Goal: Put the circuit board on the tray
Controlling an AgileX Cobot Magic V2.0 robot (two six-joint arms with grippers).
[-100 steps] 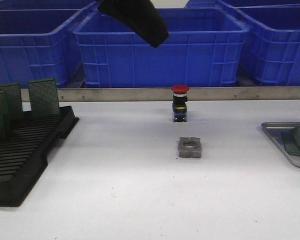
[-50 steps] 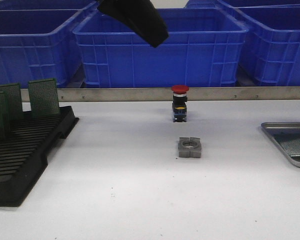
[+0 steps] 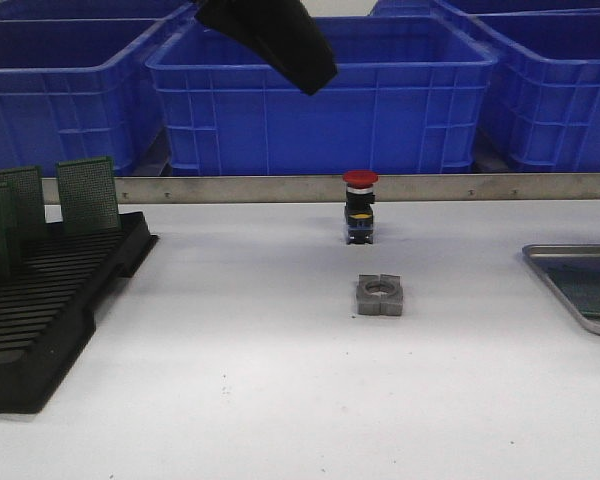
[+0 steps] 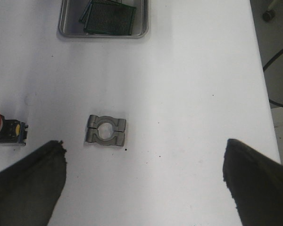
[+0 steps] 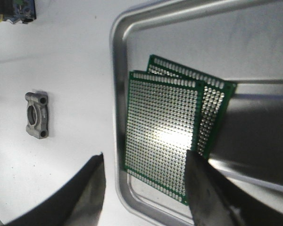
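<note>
The silver tray (image 5: 117,94) lies at the table's right edge in the front view (image 3: 565,300). Two green circuit boards lie flat in it, the upper board (image 5: 160,132) partly over the lower one (image 5: 214,101). My right gripper (image 5: 146,188) is open just above the tray's near corner, one finger outside the rim and the other over the upper board's corner. My left gripper (image 4: 144,183) is open and empty, high over the middle of the table; it shows at the top of the front view (image 3: 270,40). The left wrist view also shows the tray (image 4: 61,23) with its boards (image 4: 108,19).
A black slotted rack (image 3: 40,310) with upright green boards (image 3: 88,195) stands at the left. A grey metal clamp block (image 3: 381,296) and a red-topped push button (image 3: 360,205) sit mid-table. Blue bins (image 3: 320,100) stand behind a metal rail (image 3: 280,188).
The board that stood tilted over the tray a second ago now lies flat in it. The right gripper has drawn back almost out of the front view. The left arm has not moved.
</note>
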